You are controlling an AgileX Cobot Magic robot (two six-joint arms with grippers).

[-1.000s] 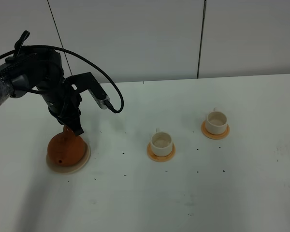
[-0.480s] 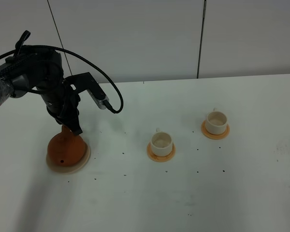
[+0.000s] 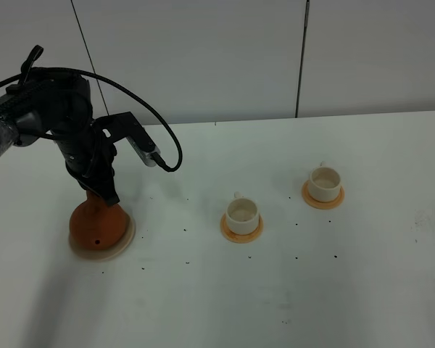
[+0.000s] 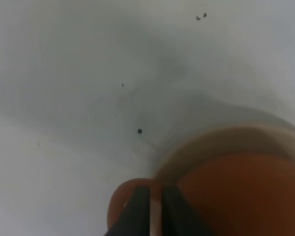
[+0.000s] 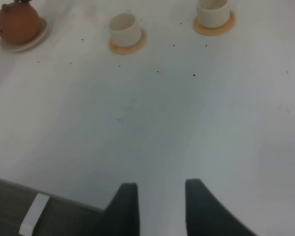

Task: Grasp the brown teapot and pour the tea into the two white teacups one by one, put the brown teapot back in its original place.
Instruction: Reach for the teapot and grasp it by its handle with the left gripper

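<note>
The brown teapot [image 3: 96, 222] rests on its beige saucer [image 3: 105, 254] at the left of the table, leaning a little. My left gripper [image 3: 101, 192] comes down on its top and is shut on the loop handle [image 4: 119, 204], fingers [image 4: 137, 212] almost together beside the teapot body [image 4: 236, 196]. Two white teacups stand on orange coasters: one [image 3: 243, 212] mid-table, the other [image 3: 324, 181] further right. My right gripper [image 5: 160, 206] hangs open over bare table, far from the teapot [image 5: 17, 22] and both teacups [image 5: 124, 28] [image 5: 214, 12]; the high view does not show it.
Small dark specks dot the white table [image 3: 290, 290]. A black cable [image 3: 167, 138] loops off the left arm. The table's near edge [image 5: 49, 196] shows by the right gripper. A white wall stands behind the table.
My left gripper has crept down and to the left, and the teapot has shifted slightly left with it on the saucer. The teacups have stayed put.
</note>
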